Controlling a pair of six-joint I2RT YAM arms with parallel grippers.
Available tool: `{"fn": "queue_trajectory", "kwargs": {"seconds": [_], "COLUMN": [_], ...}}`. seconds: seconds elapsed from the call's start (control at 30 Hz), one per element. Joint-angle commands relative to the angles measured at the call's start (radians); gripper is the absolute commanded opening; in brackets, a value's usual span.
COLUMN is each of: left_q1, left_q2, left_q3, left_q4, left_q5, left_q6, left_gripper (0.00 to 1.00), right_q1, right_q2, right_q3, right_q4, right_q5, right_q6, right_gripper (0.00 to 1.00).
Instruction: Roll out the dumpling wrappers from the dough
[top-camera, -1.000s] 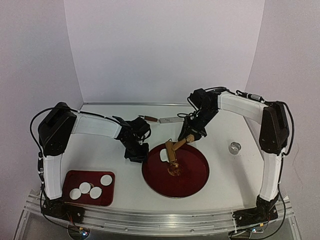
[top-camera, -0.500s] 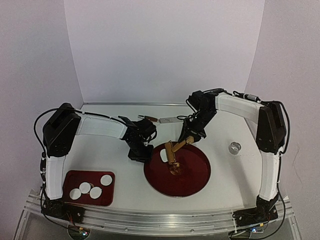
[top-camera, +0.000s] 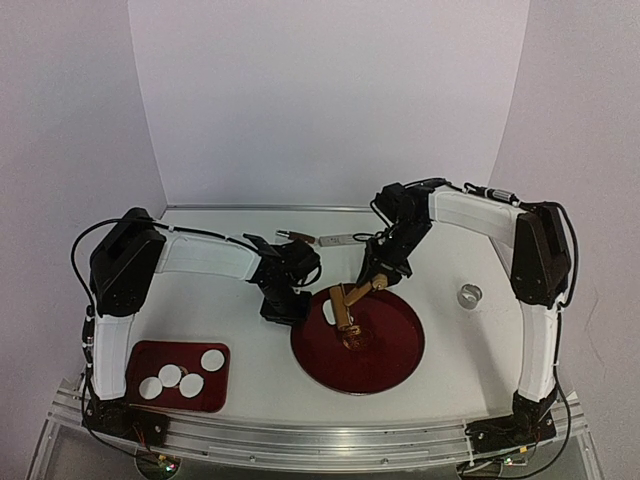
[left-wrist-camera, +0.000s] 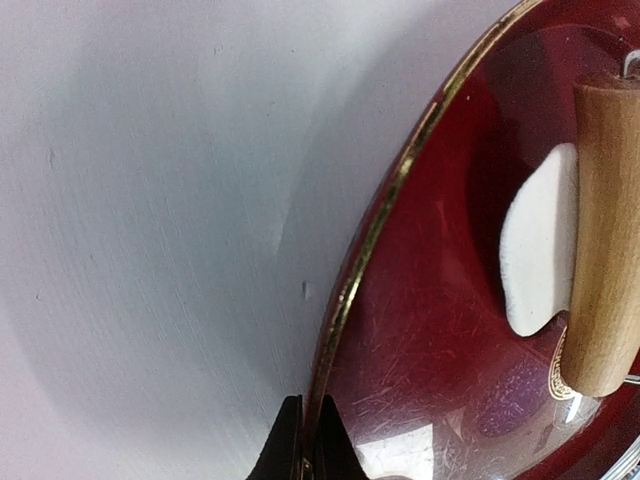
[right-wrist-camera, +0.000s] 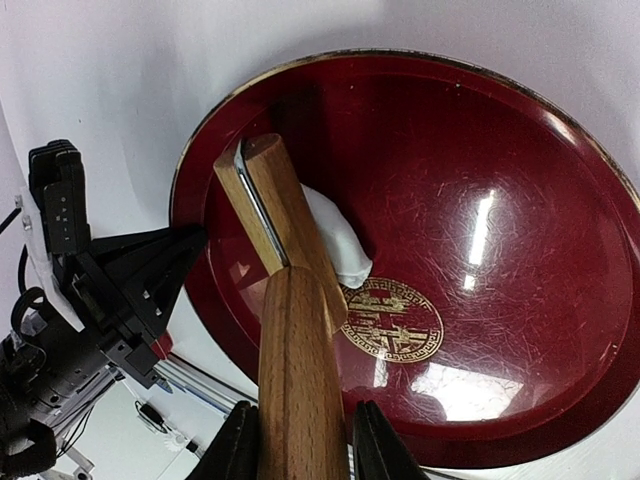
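Step in hand: flattening the ragged dough piece (right-wrist-camera: 338, 245) on the round red plate (top-camera: 400, 365), judged from the roller resting on it.
Left gripper (top-camera: 283, 306): clenched on the plate's left rim, fingertips (left-wrist-camera: 290, 462) pinching the gold edge, apparently to brace the plate.
Right gripper (right-wrist-camera: 300, 445): grasping the wooden handle (right-wrist-camera: 298, 370) of the roller (right-wrist-camera: 285, 215), 1 jaw on each side of it.
Roller: barrel laid across the dough in the plate's left half, near the rim.
Dough: white and uneven, partly hidden under the barrel, with a lobed edge showing on the side toward the plate's centre.
Dumpling wrappers (top-camera: 191, 385): 4 round white discs lying on the small red tray (top-camera: 140, 352) at the near left, well apart from the plate.
Metal ring (top-camera: 468, 294): on the table to the right of the plate, touched by neither arm.
Doing it well: even downward pressure, short strokes from the dough's middle outward and away from the raised rim. A firm pinch on the rim against sliding, and a change of direction between strokes for a sheet of even thickness, wide enough for the ring.
Likely trouble: dough sticking to the barrel and lifting off, or the plate tipping under a push too close to its edge.
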Motion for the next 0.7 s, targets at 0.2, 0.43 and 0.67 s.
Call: {"fn": "queue_trajectory", "kwargs": {"seconds": [0.2, 0.43, 0.67], "left_q1": [-0.033, -0.049, -0.05], "left_q2": [-0.004, -0.008, -0.007], "left_q3": [-0.017, -0.032, -0.022], "left_q4": [-0.03, 0.002, 0.011], "left_q5": [-0.112, -0.087, -0.077], "left_q6": [0.008, 0.003, 0.005], "left_gripper": [0.0, 0.0, 0.0], "right_q1": [-0.027, -0.026, -0.025], "right_q2": [0.133, 0.191, 0.224], "right_q3": [-0.059, -0.07, -0.072], "right_q4": [-0.157, -0.16, -0.171], "right_q5": [0.325, 0.368, 0.407], "right_q6": [-0.006, 0.005, 0.02], "right_gripper": [0.0, 0.0, 0.0]}}
